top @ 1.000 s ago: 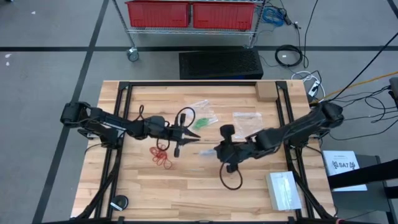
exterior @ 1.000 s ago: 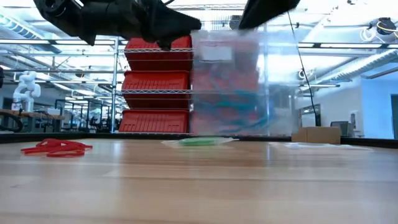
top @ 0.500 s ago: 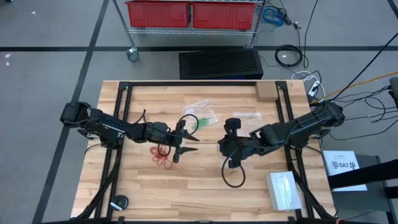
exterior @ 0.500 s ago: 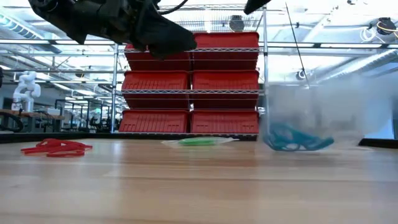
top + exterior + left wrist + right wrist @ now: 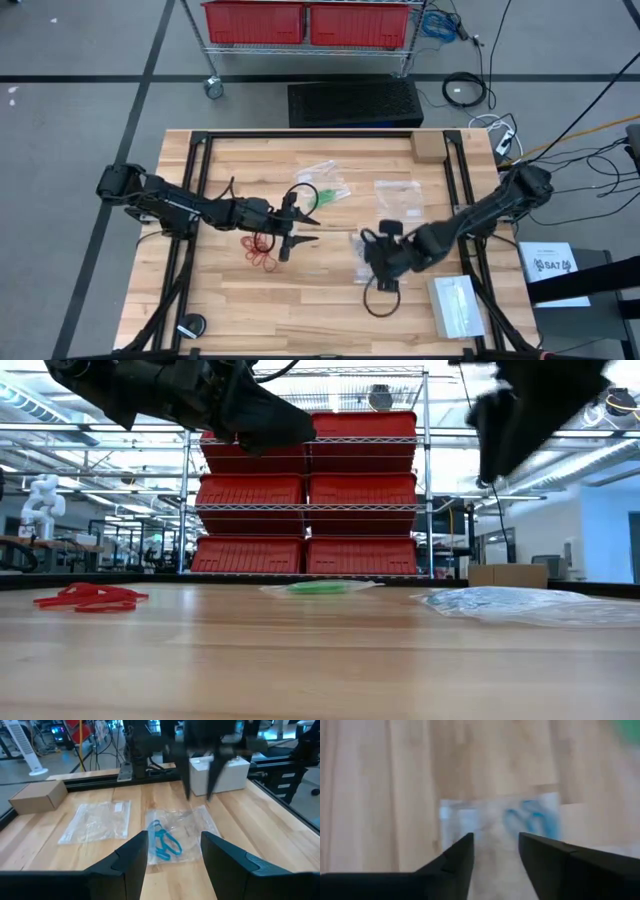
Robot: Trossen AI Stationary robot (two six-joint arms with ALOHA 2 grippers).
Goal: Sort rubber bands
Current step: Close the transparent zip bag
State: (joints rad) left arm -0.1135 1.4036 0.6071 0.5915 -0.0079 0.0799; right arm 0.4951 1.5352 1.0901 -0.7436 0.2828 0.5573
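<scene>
The blue rubber bands are inside a clear bag that lies flat on the wooden table in front of my left gripper. That gripper is open and level. My right gripper hangs open above the bag's far end, fingers pointing down, touching nothing. In the right wrist view the bag lies beyond its open fingers. The red rubber bands lie loose on the table beside my left gripper. The green rubber bands lie in another clear bag farther back.
A second clear bag lies flat at the back right, near a cardboard box. A white box stands at the near right. A black cable loop trails under the right arm. Black frame rails run along both table sides.
Both grippers held the bag of blue bands up in the air. My left gripper opened and let go. My right gripper then swung down toward the table's near right, opened and released the bag, which has dropped and now lies flat on the table.
</scene>
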